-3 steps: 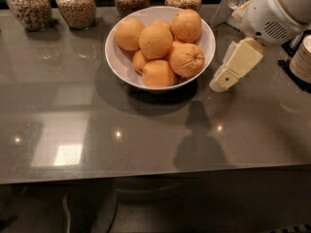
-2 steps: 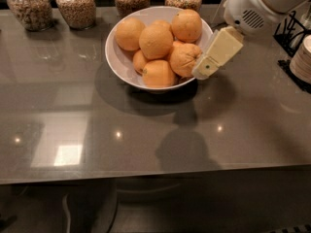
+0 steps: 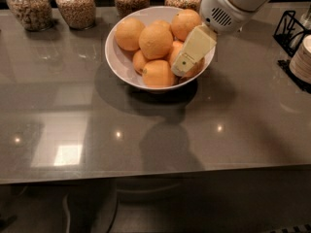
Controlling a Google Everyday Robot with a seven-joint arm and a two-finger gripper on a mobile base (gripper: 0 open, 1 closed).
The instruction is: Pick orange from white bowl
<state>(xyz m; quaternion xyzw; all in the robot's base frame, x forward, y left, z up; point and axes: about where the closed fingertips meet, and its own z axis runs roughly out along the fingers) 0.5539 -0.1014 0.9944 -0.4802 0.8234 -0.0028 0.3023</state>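
The gripper (image 3: pixel 184 64) is hanging at a slant above the right side of the white bowl (image 3: pixel 116 57), coming off the white arm (image 3: pixel 233 4), which is running out of view at the top edge. Only one cream-coloured slab of it is showing, so whether it is open, closed or gripping anything cannot be told. It is hovering above the orange (image 3: pixel 175 50), which is sitting low on the bowl's right side. Most of that fruit is being covered (just a strip to the left of the slab and a sliver under its right edge are peeking out), and its stem end is not showing at all.

The other oranges (image 3: pixel 155 41) are piling up on the left and at the back, some half buried under their neighbours. The bowl is resting on a glossy grey table (image 3: pixel 73 120) that is mirroring ceiling lights.

Four glass jars (image 3: pixel 75 6) are standing along the far edge, their tops cropped off. At the right border a black wire rack (image 3: pixel 290 30) and a stack of pale discs (image 3: pixel 302 59) are being cut by the frame. Under the table, everything is sinking into dark shapes too dim to name.
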